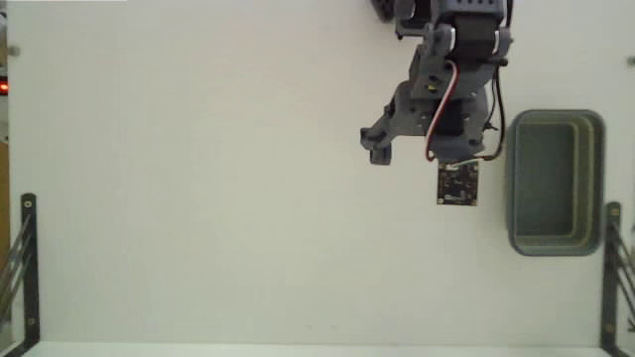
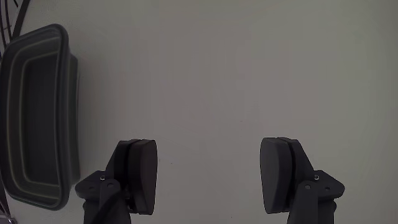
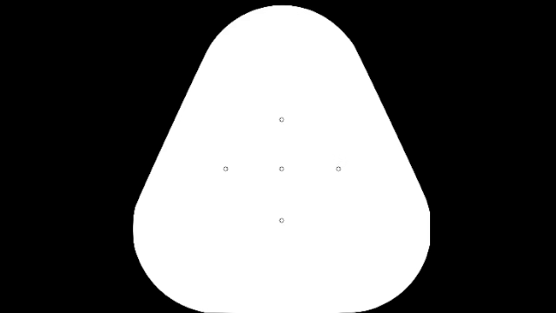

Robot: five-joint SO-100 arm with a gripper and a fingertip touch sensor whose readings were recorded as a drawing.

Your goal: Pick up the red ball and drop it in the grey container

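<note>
The grey container (image 1: 598, 178) stands at the right edge of the white table in the fixed view, its hollow showing only grey. In the wrist view the grey container (image 2: 62, 99) lies at the far left. My gripper (image 1: 427, 151) hangs over the table just left of the container, open. The wrist view looks down between its dark fingers (image 2: 140, 174), and the gripper (image 2: 210, 152) is spread wide with only bare table in the gap. The red ball is out of view in both pictures.
Black metal brackets stand at the table's lower left (image 1: 28, 268) and lower right (image 1: 613, 268) edges. A small red light (image 1: 3, 87) glows at the far left. The arm's base (image 1: 456, 15) is at the top edge.
</note>
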